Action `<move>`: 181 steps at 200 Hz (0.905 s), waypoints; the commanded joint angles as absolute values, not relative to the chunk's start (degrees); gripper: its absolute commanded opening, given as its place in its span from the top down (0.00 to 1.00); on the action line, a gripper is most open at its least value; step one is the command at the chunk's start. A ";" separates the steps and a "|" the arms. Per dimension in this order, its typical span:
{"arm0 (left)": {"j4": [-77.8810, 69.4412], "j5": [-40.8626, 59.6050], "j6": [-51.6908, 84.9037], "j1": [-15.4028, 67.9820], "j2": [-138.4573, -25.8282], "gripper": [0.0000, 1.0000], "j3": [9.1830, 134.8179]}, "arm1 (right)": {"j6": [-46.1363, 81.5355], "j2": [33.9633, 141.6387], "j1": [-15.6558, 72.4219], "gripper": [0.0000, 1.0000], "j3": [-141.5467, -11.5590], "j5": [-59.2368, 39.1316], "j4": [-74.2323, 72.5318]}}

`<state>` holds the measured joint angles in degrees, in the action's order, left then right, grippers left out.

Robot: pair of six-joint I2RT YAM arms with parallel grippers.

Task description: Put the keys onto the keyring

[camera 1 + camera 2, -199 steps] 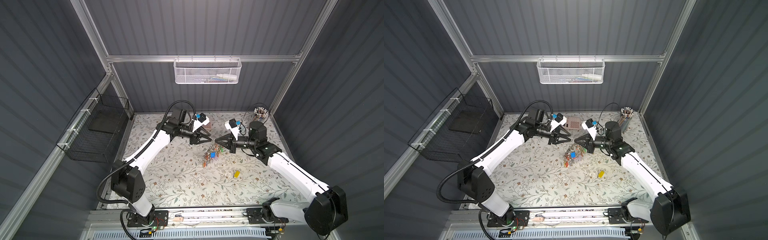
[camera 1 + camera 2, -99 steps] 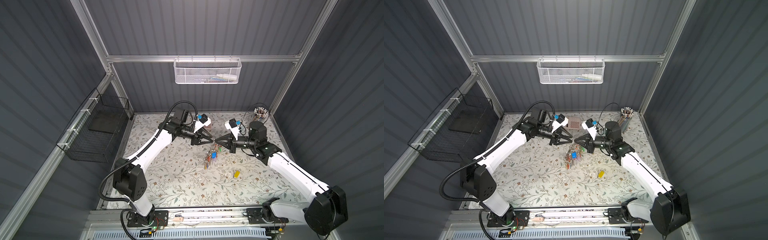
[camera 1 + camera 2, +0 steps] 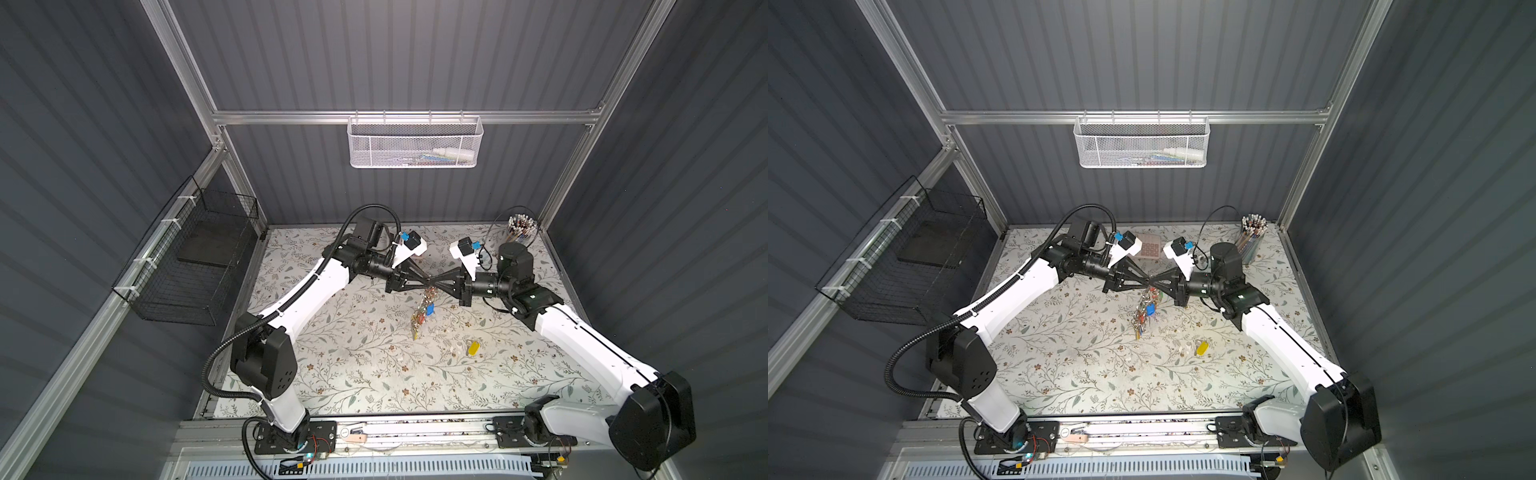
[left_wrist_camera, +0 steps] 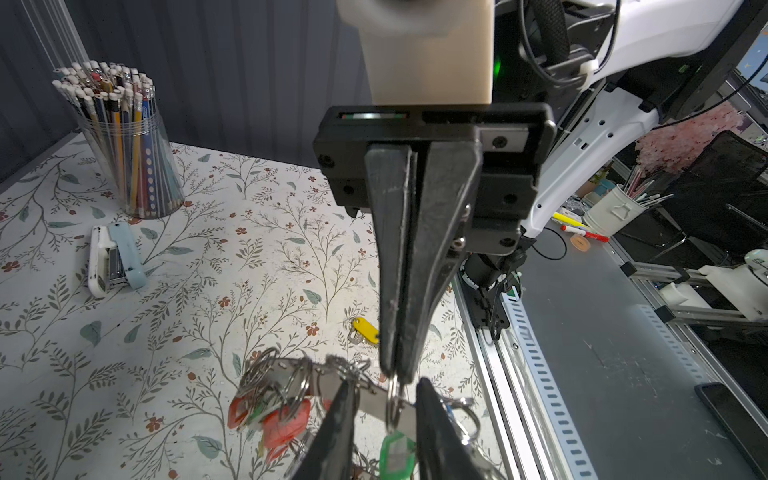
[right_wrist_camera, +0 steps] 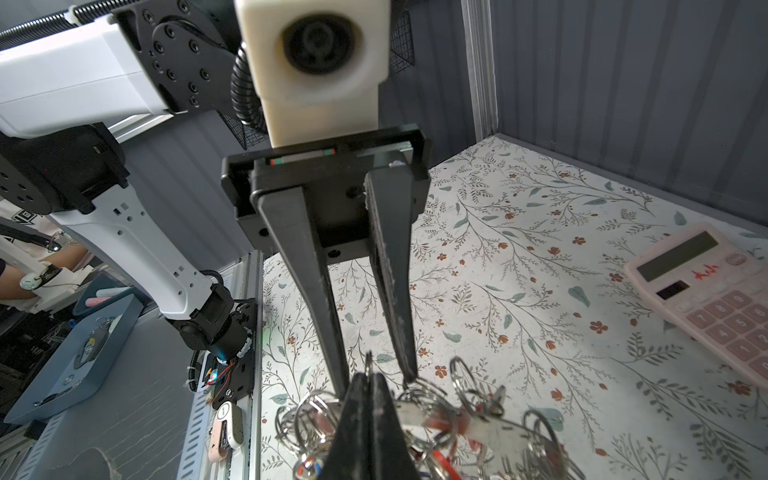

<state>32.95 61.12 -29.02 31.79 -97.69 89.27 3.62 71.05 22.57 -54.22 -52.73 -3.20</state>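
The keyring [image 3: 422, 311] [image 3: 1146, 309], a flat silver band [image 4: 370, 403] [image 5: 415, 412] hung with split rings, keys and red, green and blue tags, dangles above the middle of the table. My right gripper [image 3: 435, 283] [image 3: 1157, 284] [image 5: 369, 378] is shut on one small split ring [image 4: 394, 401] of it. My left gripper [image 3: 427, 282] [image 3: 1149, 284] [image 4: 384, 386] meets it tip to tip. Its jaws stand open, one on each side of that ring and the band. The loose yellow-tagged key [image 3: 473, 348] [image 3: 1202, 348] [image 4: 365, 330] lies on the table nearer the right arm.
A cup of pencils [image 3: 521, 226] [image 4: 124, 145] stands at the back right corner, with a stapler [image 4: 112, 259] near it. A pink calculator [image 3: 1149, 246] [image 5: 715, 291] lies at the back middle. A white mesh basket [image 3: 413, 143] hangs on the back wall and a black wire basket [image 3: 195, 266] on the left wall.
My left gripper has moved right until its tips meet the right gripper's over the keyring, and its jaws have narrowed. The right arm has held still.
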 commanded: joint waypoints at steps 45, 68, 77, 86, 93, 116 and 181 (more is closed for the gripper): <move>34.98 60.58 -29.62 32.17 -98.22 0.84 91.23 | 3.34 71.38 22.76 1.00 -55.37 -54.14 -5.98; 35.05 60.17 -29.53 32.16 -98.13 0.89 91.15 | 3.34 71.45 22.75 1.00 -55.46 -54.23 -5.98; 35.16 59.88 -29.45 32.17 -98.07 0.90 91.19 | 3.34 71.38 22.76 1.00 -55.46 -54.23 -6.03; 35.33 59.79 -29.58 32.15 -98.08 0.92 91.14 | 3.34 71.45 22.71 1.00 -55.45 -54.15 -6.10; 35.44 59.68 -29.62 32.17 -98.09 0.93 91.10 | 3.32 71.46 22.76 1.00 -55.54 -54.14 -6.02; 35.82 59.08 -29.71 32.17 -97.92 0.98 90.88 | 3.12 71.66 22.74 1.00 -55.68 -53.95 -5.99; 34.10 57.72 -28.22 32.16 -96.54 1.00 89.52 | 3.78 71.46 22.57 1.00 -55.85 -53.25 -6.65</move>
